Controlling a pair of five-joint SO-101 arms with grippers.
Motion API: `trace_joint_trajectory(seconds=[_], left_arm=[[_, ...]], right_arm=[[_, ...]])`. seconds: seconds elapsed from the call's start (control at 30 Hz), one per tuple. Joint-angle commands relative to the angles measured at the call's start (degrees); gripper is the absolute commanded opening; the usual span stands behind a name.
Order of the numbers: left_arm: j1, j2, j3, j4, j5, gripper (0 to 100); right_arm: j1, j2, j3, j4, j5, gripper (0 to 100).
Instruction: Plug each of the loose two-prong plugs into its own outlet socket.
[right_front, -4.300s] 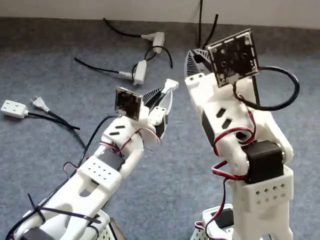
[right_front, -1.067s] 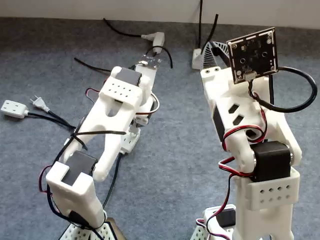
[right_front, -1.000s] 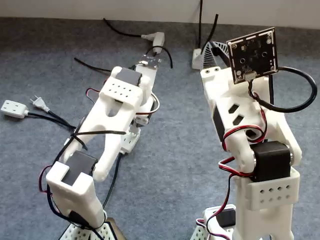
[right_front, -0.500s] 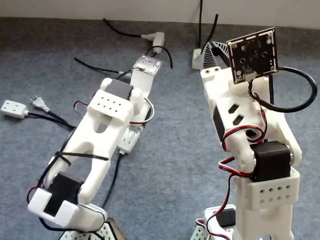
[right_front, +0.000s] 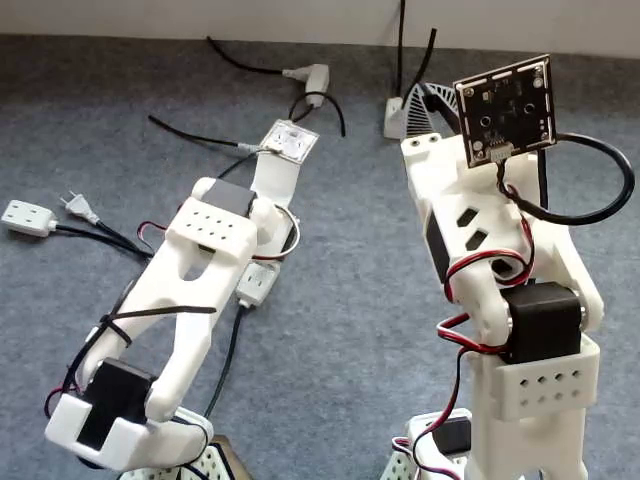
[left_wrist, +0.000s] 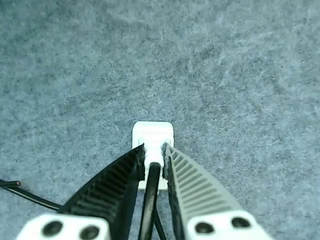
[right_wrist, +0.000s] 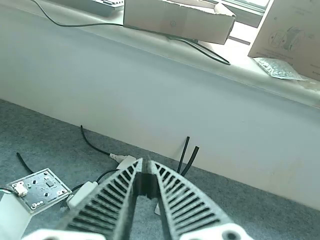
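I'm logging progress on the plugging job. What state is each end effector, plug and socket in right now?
Left end effector: shut on a plug, at the white socket block.
Right end effector: shut, empty, raised.
Two-prong plug: unplugged, lying loose beside the small white socket.
Small white socket: nothing plugged in.

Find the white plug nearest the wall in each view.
High view: white plug lies by the wall, just beyond the left arm's camera board.
Right wrist view: white plug sits near the wall's foot, past the tips of the right gripper.
Left wrist view: aimed at carpet, where the left gripper clamps another plug at a white block.
Shared landmark: that camera board, high and right wrist views.
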Motion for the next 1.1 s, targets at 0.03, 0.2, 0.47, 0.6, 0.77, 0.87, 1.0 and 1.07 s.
trace_joint_trajectory(seconds=[0.03,0.2,0.47,0.6,0.77,0.87,1.0,1.07], left_arm=[[-1.10,-1.45,-0.22,-1.67,-0.35,1],[-1.01,-4.35,0.48,-0.53,-0.18,1],[-0.92,-5.05,0.48,2.20,4.48,1],[-1.01,-3.56,0.48,1.93,7.65,1],[-1.10,-3.12,0.48,1.93,7.91,1],[-1.10,-3.47,1.89,1.32,8.00,1],[-0.92,-3.56,4.53,-2.55,7.91,1],[-0.92,-3.56,4.97,-2.90,8.00,1]], right_arm=[[0.57,-1.19,-1.36,-1.10,0.18,0.6],[0.57,-1.19,-1.36,-1.10,0.18,0.6],[0.57,-1.19,-1.36,-1.10,0.18,0.6],[0.57,-1.19,-1.36,-1.10,0.18,0.6],[0.57,-1.19,-1.36,-1.01,0.18,0.6],[0.57,-1.19,-1.36,-1.01,0.18,0.6],[0.57,-1.19,-1.36,-1.01,0.18,0.6],[0.57,-1.19,-1.36,-1.01,0.18,0.6]])
